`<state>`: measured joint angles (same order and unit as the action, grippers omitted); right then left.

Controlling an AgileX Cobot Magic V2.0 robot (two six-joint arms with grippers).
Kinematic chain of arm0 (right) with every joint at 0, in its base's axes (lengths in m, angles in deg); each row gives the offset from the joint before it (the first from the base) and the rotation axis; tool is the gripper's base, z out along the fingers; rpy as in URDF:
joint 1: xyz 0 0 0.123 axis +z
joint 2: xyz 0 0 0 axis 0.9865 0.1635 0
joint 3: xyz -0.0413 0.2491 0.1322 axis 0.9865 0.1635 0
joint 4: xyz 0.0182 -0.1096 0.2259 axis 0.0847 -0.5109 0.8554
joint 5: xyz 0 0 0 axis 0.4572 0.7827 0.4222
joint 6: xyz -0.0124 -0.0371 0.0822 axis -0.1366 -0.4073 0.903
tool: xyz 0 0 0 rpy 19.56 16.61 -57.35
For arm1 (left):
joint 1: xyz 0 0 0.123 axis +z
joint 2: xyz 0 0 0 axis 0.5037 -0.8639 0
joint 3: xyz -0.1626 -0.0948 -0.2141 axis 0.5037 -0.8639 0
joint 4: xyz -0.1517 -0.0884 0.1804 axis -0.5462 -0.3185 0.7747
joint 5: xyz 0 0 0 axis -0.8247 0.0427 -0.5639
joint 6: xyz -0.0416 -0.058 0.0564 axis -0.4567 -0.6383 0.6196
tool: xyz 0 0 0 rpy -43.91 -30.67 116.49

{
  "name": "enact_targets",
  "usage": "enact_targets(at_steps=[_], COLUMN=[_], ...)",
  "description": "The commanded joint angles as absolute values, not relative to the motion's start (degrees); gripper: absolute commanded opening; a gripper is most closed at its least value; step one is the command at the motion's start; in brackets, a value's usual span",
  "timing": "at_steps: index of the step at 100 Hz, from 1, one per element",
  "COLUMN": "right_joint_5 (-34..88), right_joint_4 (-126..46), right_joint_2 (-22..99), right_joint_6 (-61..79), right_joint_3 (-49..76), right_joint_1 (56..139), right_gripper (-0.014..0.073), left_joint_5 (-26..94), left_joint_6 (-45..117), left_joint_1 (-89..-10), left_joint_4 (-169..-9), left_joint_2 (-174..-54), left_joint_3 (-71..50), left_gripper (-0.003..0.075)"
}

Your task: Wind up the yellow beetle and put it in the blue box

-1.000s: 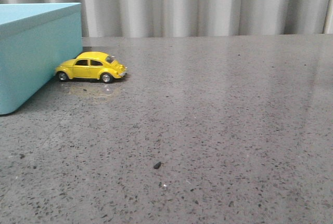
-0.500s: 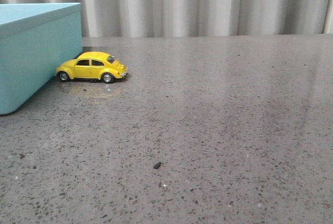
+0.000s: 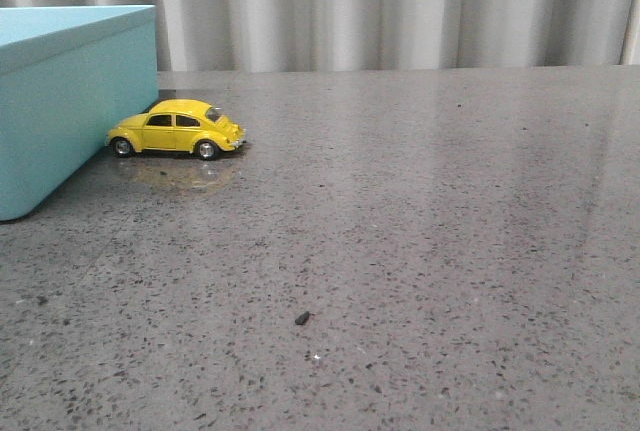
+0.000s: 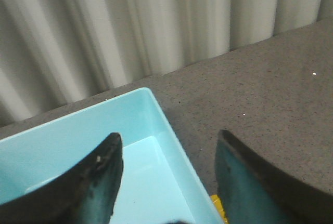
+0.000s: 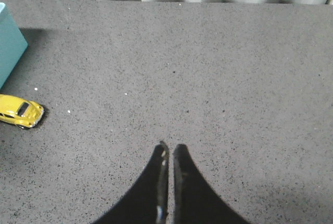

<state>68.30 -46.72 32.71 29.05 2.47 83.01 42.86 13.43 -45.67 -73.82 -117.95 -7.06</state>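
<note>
The yellow beetle [image 3: 177, 129] stands on the desk [image 3: 420, 211] near its far left corner, touching the blue box [image 3: 60, 101]. The left gripper [image 4: 169, 174] hangs above the box with fingers apart and empty; the right gripper [image 5: 168, 154] has its fingers pressed together, well apart from the car.

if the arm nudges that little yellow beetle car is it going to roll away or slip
The yellow beetle stands on four wheels on the smooth table, so a lengthwise nudge would probably roll it. Its nose sits at the blue box, likely blocking that direction. The glossy rounded shell looks slippery.
</note>
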Motion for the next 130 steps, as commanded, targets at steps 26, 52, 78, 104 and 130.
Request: enact_targets(at_steps=[26, 52, 78, 104, 130], right_joint_5=[60.8, 60.7, 59.2, 58.2, 57.7], right_joint_4=[-47.2, -48.7, -48.9, -48.9, -48.9], right_joint_2=[31.3, 31.3, 31.3, 31.3, 31.3], right_joint_6=[28.4, 28.4, 28.4, 28.4, 28.4], right_joint_3=[6.4, 6.5, 6.5, 6.5, 6.5], right_joint_1=[83.0, 83.0, 83.0, 83.0, 83.0], right_gripper=[-0.0061, -0.0061, -0.0061, -0.0061, -0.0061], left_joint_5=[39.7, 37.9, 36.1, 35.0, 40.0], left_joint_6=[23.2, 38.4, 50.5, 49.6, 50.1], left_joint_1=[-50.3, -54.1, -57.6, -58.4, -58.4], left_joint_4=[-73.6, -71.4, -71.2, -74.1, -74.2], left_joint_2=[-125.0, -129.5, -133.7, -135.3, -135.3], left_joint_3=[0.6, 1.1, 1.1, 1.1, 1.3], left_gripper=[0.0487, 0.0487, 0.048, 0.048, 0.048])
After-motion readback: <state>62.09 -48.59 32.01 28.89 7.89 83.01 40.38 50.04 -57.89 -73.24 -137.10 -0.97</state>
